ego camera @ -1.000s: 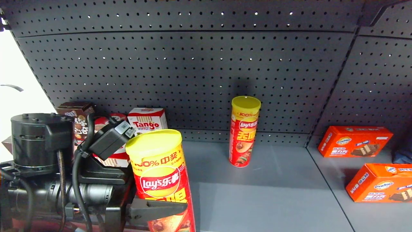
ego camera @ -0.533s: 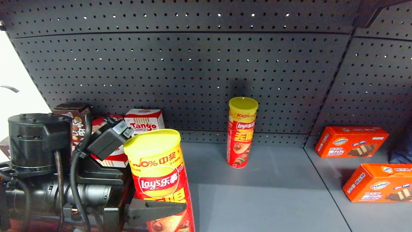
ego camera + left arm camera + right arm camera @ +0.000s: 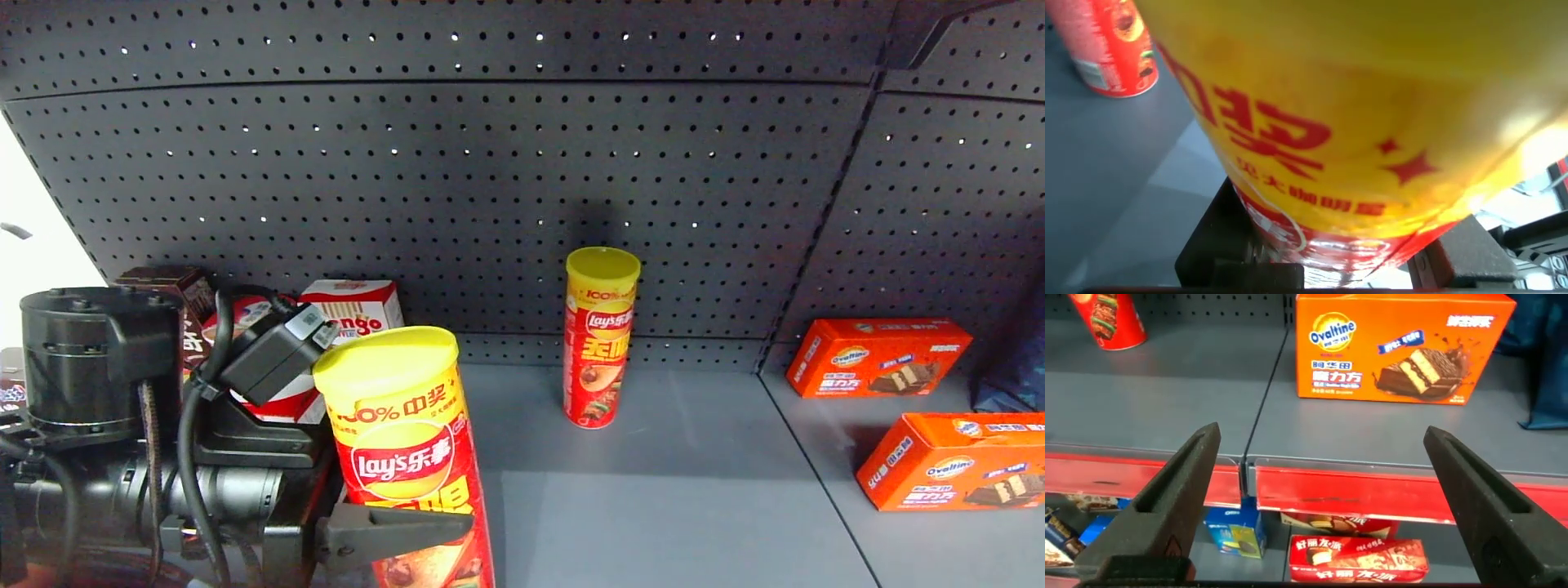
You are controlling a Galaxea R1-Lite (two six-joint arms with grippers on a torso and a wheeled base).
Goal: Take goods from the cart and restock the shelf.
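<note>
Grey shelf (image 3: 694, 490) is drifting left in view, camera shifting; standing can (image 3: 600, 339) is staying put; left claw (image 3: 416, 523) is still gripping chip can (image 3: 400, 425); right claw (image 3: 1323, 433) is gaping wide.

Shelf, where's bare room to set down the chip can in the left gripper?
Widest free patch: the grey shelf between the standing chip can and the divider seam before the orange boxes. Also bare between the held can and the standing one. Crowded at the far left, around the wafer box.
</note>
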